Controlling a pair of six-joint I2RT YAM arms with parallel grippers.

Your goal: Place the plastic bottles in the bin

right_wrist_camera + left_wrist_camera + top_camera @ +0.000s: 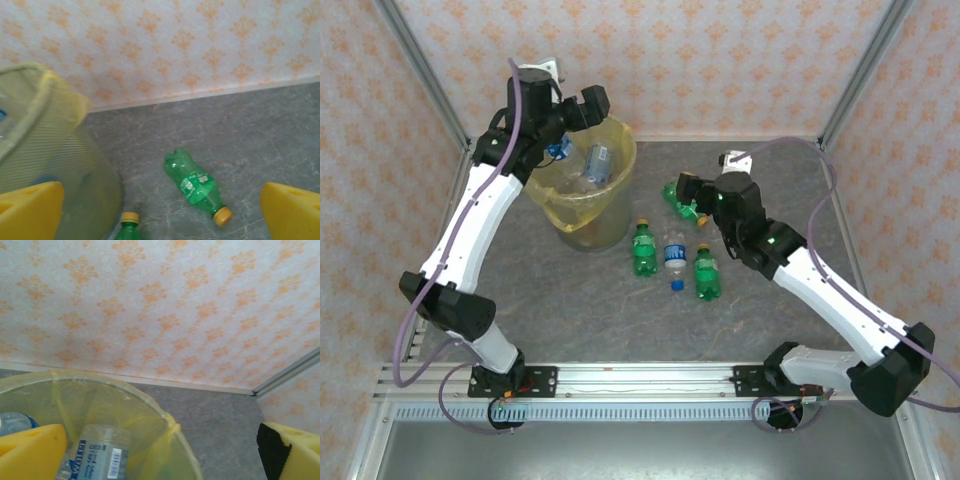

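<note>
Bottles (643, 250) outside bin (592, 226): four.

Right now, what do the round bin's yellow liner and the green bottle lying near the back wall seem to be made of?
The round bin's yellow liner looks like thin plastic film: translucent, wrinkled, gathered over the rim. The green yellow-capped bottle looks like thin, glossy plastic: see-through green with bright highlights, probably light and easily squashed.

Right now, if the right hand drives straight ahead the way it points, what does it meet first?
Either the green bottle lying on its side or the patterned back wall ahead of the open right hand. The hand is above the bottle's level, but depth is unclear, so it may pass over.
</note>
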